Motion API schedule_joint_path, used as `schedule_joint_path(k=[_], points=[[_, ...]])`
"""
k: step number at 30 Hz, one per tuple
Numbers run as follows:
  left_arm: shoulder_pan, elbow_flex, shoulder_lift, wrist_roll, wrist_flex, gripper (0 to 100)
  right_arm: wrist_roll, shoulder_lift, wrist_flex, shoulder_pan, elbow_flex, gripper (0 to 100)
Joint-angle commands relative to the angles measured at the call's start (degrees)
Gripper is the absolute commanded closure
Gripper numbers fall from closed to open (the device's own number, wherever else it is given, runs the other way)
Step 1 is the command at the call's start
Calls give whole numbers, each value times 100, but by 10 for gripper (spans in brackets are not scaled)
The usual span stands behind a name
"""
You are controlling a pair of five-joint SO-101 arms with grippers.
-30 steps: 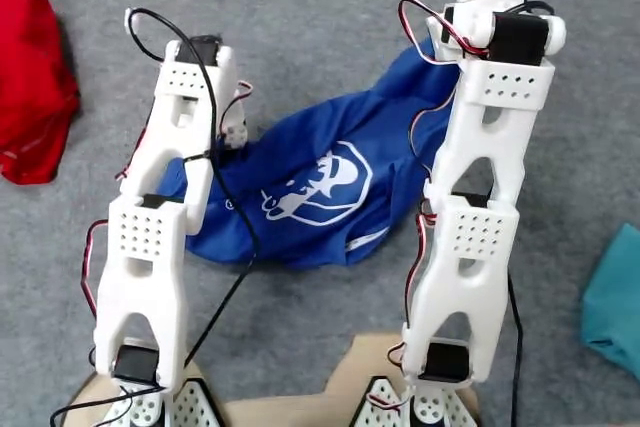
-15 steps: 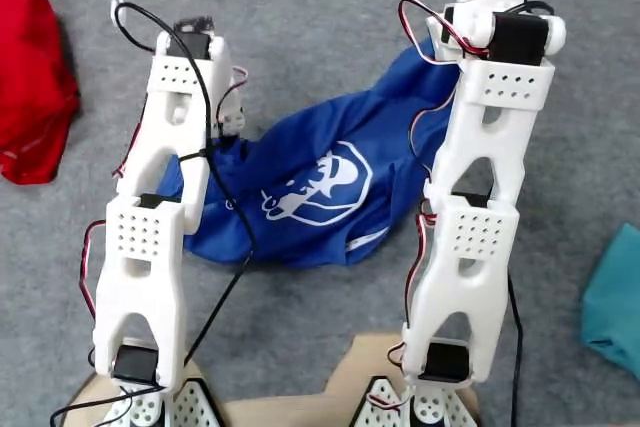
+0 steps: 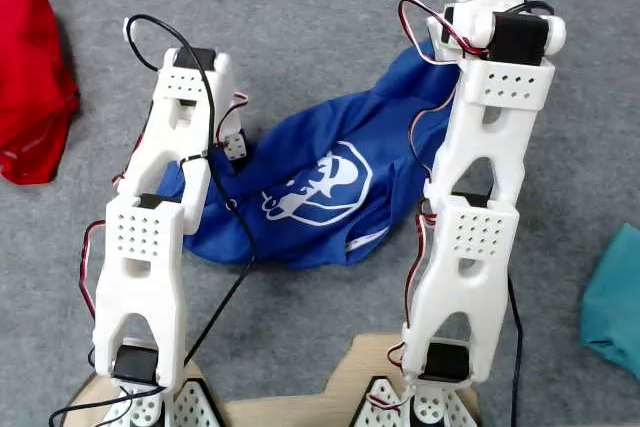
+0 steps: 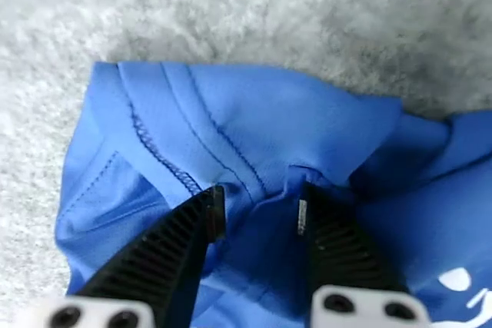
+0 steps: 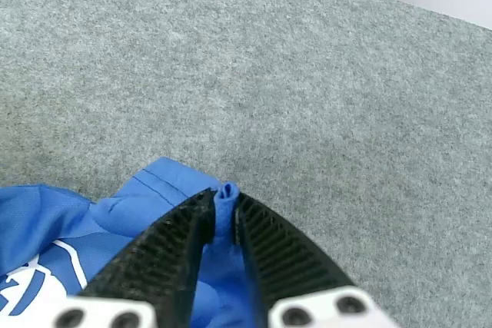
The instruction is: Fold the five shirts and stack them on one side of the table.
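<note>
We see the left gripper (image 4: 260, 213) with its two black fingers spread apart and their tips set down on the blue shirt (image 3: 300, 147). A small ridge of cloth stands up in the gap between them. They sit at a stitched corner of the shirt, just in from where the blue cloth ends and the grey table (image 3: 320, 17) begins.

The right gripper (image 5: 224, 199) has its fingers pressed nearly together, pinching a thin upright fold of the same shirt. This fold is at the far edge of the shirt, and the rest of the cloth hangs back from it toward the arm.

From above, we find the blue shirt lying crumpled in the middle of the table, stretched between the two arms, its white emblem (image 3: 322, 184) facing up. The left arm (image 3: 160, 207) leans over the shirt's near left corner. The right arm (image 3: 485, 177) reaches across its right side toward the far end, which is drawn up off the table.

A red shirt (image 3: 30, 87) lies bunched at the table's left edge, well apart from the blue one. A teal shirt (image 3: 615, 297) lies at the right edge, also well apart.
</note>
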Motion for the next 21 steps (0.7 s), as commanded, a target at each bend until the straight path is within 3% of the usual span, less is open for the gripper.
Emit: schedule_joint_path(k=[1,5,11,21], points=[[97,202,-321,-26,70,845,26,-40,-18,-75,-233,993],[185,237,-303,185,70,984,26,-40,-18,-75,-233,993],[158,-88,-321,492,70,981,18,-48,-18,-75,-242,993],[141,-2207,-365,492,70,981,18,-136,-18,-75,-251,993]])
